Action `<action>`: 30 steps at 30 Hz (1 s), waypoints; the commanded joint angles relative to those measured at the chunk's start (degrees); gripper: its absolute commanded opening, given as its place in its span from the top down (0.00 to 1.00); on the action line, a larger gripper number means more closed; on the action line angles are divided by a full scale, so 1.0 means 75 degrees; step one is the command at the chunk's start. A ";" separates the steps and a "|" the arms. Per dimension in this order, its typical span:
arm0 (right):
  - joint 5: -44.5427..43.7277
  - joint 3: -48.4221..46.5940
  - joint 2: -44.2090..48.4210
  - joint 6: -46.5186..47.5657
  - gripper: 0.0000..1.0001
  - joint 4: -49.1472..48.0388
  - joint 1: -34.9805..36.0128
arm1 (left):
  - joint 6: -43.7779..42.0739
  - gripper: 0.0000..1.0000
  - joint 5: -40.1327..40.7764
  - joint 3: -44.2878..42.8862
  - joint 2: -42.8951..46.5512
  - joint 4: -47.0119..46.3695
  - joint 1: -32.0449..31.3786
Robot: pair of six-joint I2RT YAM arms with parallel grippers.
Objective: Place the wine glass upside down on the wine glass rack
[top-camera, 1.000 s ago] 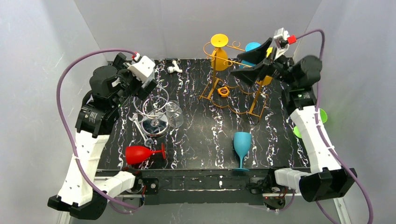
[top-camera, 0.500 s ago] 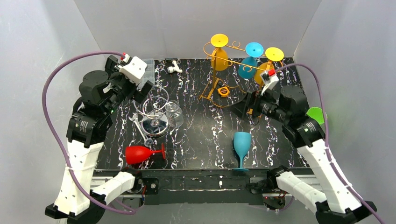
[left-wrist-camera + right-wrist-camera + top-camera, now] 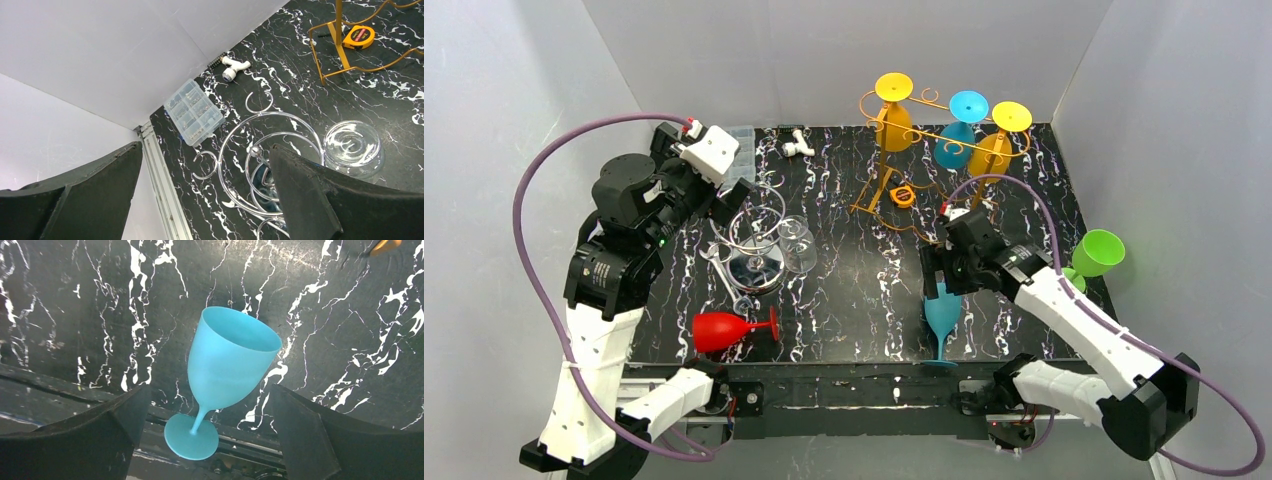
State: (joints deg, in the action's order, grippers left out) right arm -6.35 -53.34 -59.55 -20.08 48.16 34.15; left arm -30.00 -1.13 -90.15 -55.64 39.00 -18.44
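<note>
Directly above the teal wine glass (image 3: 942,318), lying on its side at the lower centre of the surface (image 3: 864,300), the right hand (image 3: 944,270) hovers with fingers (image 3: 100,440) spread — holding nothing. Seemingly light, rigid, slick plastic, the glass is best gripped at the bowl. Three hung glasses (image 3: 969,140) crowd the gold rack (image 3: 869,190) at upper centre — a tight slot.
</note>
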 commanded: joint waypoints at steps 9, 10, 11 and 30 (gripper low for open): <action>-0.1359 -0.0109 -0.1075 0.0635 0.02 -0.1165 0.0568 | -0.0018 0.02 -0.0149 -0.0179 0.0107 0.0155 0.0022; -0.1282 -0.0124 -0.1220 0.0715 0.03 -0.1247 0.0565 | -0.0036 0.02 -0.0135 -0.0175 0.0106 0.0155 0.0022; -0.1106 -0.0142 -0.1342 0.0789 0.05 -0.1341 0.0567 | -0.0039 0.02 -0.0121 -0.0177 0.0096 0.0156 0.0022; 0.1044 -0.0604 -0.1921 0.1435 0.52 -0.0576 0.0029 | -0.0308 0.02 -0.0096 -0.0036 0.0169 0.0001 0.0026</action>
State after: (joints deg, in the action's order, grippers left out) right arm -1.72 -54.61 -74.30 -10.94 41.52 34.39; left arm -31.38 -1.67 -90.15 -55.61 39.53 -18.44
